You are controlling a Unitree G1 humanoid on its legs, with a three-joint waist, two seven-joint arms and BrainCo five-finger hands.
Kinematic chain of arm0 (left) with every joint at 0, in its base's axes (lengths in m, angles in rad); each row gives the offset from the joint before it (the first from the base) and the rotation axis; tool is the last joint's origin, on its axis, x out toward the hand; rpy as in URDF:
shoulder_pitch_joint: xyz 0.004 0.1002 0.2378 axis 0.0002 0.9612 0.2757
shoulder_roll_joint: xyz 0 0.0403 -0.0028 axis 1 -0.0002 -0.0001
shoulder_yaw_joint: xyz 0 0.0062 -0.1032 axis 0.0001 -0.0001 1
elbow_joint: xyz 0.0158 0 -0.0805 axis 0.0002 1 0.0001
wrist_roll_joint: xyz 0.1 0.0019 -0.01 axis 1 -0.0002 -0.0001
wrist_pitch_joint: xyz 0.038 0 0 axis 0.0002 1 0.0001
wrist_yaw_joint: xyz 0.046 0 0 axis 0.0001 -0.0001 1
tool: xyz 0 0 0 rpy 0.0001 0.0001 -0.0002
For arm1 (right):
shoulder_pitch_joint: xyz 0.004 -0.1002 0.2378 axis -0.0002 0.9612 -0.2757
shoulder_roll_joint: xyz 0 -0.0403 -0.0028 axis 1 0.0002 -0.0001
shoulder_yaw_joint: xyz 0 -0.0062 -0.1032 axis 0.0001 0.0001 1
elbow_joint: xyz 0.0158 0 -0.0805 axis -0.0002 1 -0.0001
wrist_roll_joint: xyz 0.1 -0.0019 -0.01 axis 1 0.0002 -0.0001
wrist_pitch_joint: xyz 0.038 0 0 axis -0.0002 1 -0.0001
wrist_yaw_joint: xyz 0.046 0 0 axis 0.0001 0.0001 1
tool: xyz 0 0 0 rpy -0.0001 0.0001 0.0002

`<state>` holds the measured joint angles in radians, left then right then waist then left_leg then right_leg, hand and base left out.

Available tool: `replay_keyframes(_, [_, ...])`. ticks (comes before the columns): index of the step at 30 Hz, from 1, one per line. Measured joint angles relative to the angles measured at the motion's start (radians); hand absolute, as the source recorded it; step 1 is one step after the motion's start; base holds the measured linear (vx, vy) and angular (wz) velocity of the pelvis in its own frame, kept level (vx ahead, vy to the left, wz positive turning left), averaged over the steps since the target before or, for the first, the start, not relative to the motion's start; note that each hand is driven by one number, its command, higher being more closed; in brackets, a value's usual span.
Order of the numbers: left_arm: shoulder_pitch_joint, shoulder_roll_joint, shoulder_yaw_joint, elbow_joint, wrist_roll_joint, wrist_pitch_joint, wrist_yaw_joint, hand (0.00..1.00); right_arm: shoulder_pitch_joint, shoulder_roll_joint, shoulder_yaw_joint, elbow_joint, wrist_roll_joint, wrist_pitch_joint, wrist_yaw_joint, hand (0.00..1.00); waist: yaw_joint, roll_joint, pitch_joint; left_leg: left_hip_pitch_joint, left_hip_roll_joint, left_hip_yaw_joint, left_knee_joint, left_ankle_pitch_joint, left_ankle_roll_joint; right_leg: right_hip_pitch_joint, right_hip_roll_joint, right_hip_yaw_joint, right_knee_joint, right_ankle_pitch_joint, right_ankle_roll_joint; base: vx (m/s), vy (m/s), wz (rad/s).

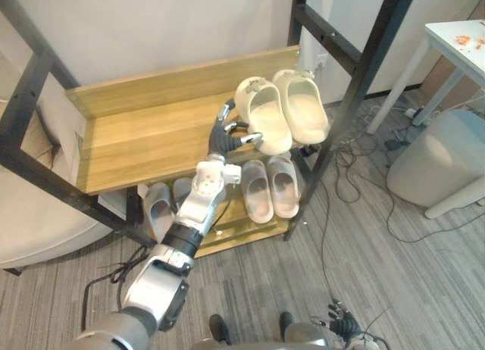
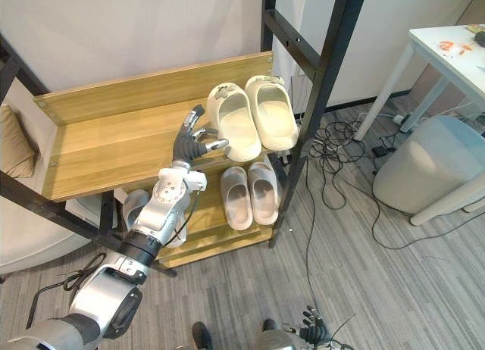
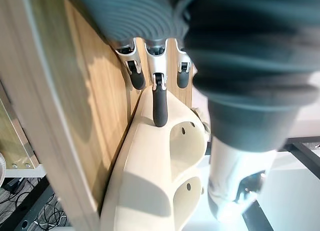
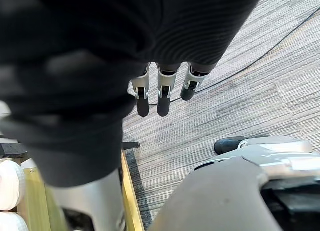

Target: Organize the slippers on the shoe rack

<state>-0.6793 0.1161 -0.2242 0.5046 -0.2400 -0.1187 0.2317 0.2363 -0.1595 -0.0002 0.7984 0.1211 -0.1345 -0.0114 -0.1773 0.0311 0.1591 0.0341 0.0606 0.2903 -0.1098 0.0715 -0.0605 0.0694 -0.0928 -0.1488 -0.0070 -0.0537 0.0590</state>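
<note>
A silver-grey left hand [image 1: 229, 136] reaches over the shoe rack [image 1: 34, 85], a black metal frame carrying two pale wooden shelves, and meets the left one of a pair of cream slippers [image 1: 265, 117] on the upper shelf [image 1: 136, 145]. The slippers are thick-soled, smooth and rounded, moulded in one piece, with round vent holes [image 3: 187, 125] along the side; they sit soles down, side by side and touching, at the right end of that shelf, reaching to its front edge. The left hand's fingers [image 3: 159, 103] are straight and spread apart rather than curled, one dark tip resting on the slipper's side wall while the others hang just above the wood; nothing is clamped. The rest of the upper shelf lies bare to the left. On the lower shelf [image 1: 246, 232], a second, greyer pair of slippers [image 1: 270, 187] lies directly under the cream pair, and a grey pair [image 1: 161, 207] sits to its left, partly hidden by the arm and the shelf above. The right hand [image 4: 163, 98] hangs low over the grey striped carpet [image 4: 240, 106], its fingers straight and apart, holding nothing. Black cables [image 1: 356, 157] trail across the floor to the right of the rack.
</note>
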Motion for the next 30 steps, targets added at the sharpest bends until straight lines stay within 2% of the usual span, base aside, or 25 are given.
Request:
replay_keyframes(4, [0.019, 0.018, 0.011, -0.02, 0.0, 0.001, -0.002, 0.0, -0.001, 0.0, 0.0, 0.0, 0.0, 0.0, 0.001, 0.0, 0.001, 0.0, 0.0, 0.0, -0.002, -0.012, 0.0, 0.0, 0.0, 0.003, -0.001, -0.007, 0.001, -0.002, 0.0, -0.01, -0.001, 0.03])
replay_keyframes(8, [0.115, 0.028, 0.008, -0.149, -0.032, 0.001, -0.024, 0.0, 0.001, 0.0, 0.001, 0.0, 0.0, 0.0, 0.004, 0.0, 0.001, 0.001, 0.0, 0.002, -0.006, -0.043, 0.004, 0.001, 0.001, 0.021, -0.004, -0.037, 0.002, -0.012, 0.003, 0.0, -0.009, 0.24])
replay_keyframes(10, [0.176, 0.037, 0.002, -0.248, -0.064, -0.002, -0.042, 0.0, 0.001, -0.001, 0.003, 0.0, 0.0, 0.0, 0.012, 0.0, 0.013, 0.001, -0.001, 0.003, -0.007, -0.054, 0.004, 0.001, 0.001, 0.028, -0.005, -0.048, 0.003, -0.017, 0.002, 0.0, -0.011, 0.21])
replay_keyframes(13, [0.281, 0.079, -0.053, -0.405, -0.138, -0.006, -0.087, 0.0, -0.001, -0.002, 0.007, 0.0, 0.0, 0.0, 0.02, 0.0, 0.025, 0.001, -0.001, 0.003, -0.009, -0.062, 0.004, 0.001, 0.001, 0.035, -0.005, -0.058, 0.004, -0.022, 0.0, 0.01, -0.005, 0.1])
replay_keyframes(19, [0.468, 0.108, -0.15, -0.59, -0.294, -0.006, -0.206, 0.0, 0.001, -0.016, 0.017, 0.001, -0.002, 0.008, 0.039, 0.0, 0.048, 0.003, -0.002, 0.01, -0.009, -0.069, 0.005, 0.001, 0.001, 0.045, -0.004, -0.062, 0.003, -0.023, 0.0, 0.0, -0.002, 0.02])
replay_keyframes(23, [0.606, 0.118, -0.159, -0.629, -0.352, -0.003, -0.287, 0.0, 0.001, -0.037, 0.051, 0.002, -0.004, 0.008, 0.047, 0.0, 0.063, 0.008, -0.006, 0.027, -0.009, -0.081, 0.0, 0.001, 0.001, 0.062, -0.005, -0.068, 0.014, -0.033, 0.0, -0.04, -0.003, 0.04])
replay_keyframes(27, [0.749, 0.146, -0.158, -0.63, -0.349, 0.002, -0.336, 0.0, 0.015, -0.039, 0.051, 0.005, -0.011, 0.008, 0.051, 0.0, 0.073, 0.008, -0.031, 0.032, -0.009, -0.094, 0.0, 0.001, 0.001, 0.063, -0.011, -0.086, 0.031, -0.056, 0.002, -0.03, -0.007, 0.1])
replay_keyframes(30, [0.826, 0.143, -0.157, -0.565, -0.315, 0.007, -0.357, 0.0, 0.019, -0.038, 0.052, 0.013, -0.04, 0.008, 0.052, 0.0, 0.092, -0.001, -0.055, 0.029, -0.012, -0.11, -0.001, 0.001, 0.001, 0.065, -0.012, -0.092, 0.036, -0.061, 0.005, 0.01, -0.007, 0.14])
